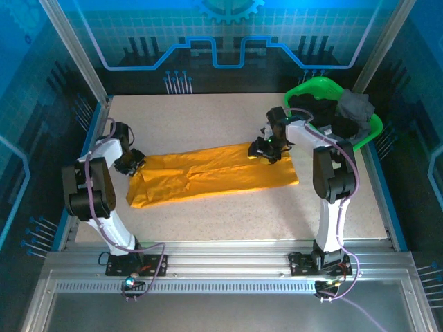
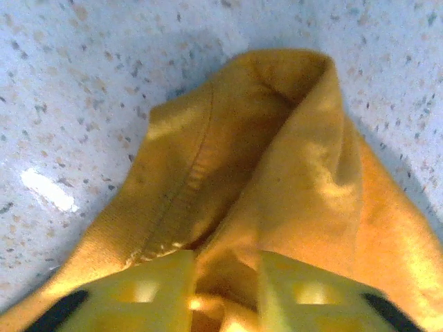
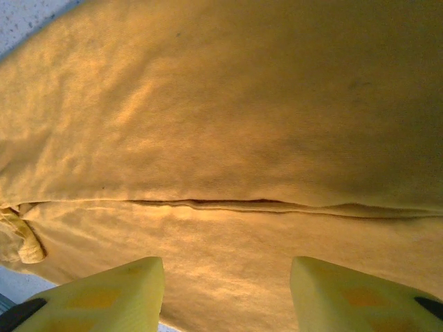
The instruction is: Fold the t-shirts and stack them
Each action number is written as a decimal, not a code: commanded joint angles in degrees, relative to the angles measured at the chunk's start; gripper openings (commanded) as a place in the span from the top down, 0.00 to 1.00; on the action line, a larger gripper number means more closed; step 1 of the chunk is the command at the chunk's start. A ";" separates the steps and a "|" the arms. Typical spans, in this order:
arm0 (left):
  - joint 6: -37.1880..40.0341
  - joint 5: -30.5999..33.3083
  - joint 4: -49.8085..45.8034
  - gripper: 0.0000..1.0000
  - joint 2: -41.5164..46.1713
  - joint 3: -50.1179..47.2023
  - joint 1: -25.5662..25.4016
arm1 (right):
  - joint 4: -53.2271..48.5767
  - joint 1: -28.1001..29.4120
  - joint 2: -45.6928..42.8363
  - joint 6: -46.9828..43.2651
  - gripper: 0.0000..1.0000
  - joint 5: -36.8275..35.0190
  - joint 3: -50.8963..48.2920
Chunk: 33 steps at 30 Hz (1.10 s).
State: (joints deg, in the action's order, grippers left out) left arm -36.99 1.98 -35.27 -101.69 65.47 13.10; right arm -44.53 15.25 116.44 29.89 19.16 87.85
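The orange-yellow t-shirt (image 1: 214,176) lies folded into a long strip across the middle of the table. My left gripper (image 1: 130,164) sits at the strip's left end. In the left wrist view its jaws (image 2: 227,290) stand slightly apart, and a bunched fold of the shirt (image 2: 277,159) runs into the gap. My right gripper (image 1: 266,151) hovers over the strip's far right corner. Its jaws (image 3: 227,290) are half open above the flat cloth (image 3: 228,124), with nothing between them. A fold edge crosses just ahead of its fingers. Dark grey (image 1: 356,107) and black (image 1: 318,111) t-shirts lie in the basket.
A bright green plastic basket (image 1: 325,86) stands at the back right corner, close behind the right arm. The speckled white tabletop (image 1: 208,117) stretches behind and in front of the orange strip. Metal frame posts and blue walls enclose the table.
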 commanded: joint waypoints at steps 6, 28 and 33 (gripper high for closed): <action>-12.15 1.75 -2.54 0.71 16.47 -6.22 -5.43 | -5.92 -3.39 2.99 -6.55 0.57 -10.02 8.01; -22.45 -4.94 -3.95 0.89 -21.48 23.11 -12.25 | -18.32 -3.18 9.51 0.14 0.75 -21.31 7.32; -22.17 -9.62 -0.67 0.87 -35.87 44.66 -15.50 | -11.67 -1.24 -3.01 10.10 0.73 -17.16 -11.17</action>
State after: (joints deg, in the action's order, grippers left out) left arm -60.03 -4.60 -37.32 -130.65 102.19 0.01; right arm -57.10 12.51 117.86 32.16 -0.75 83.88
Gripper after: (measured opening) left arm 0.132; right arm 0.266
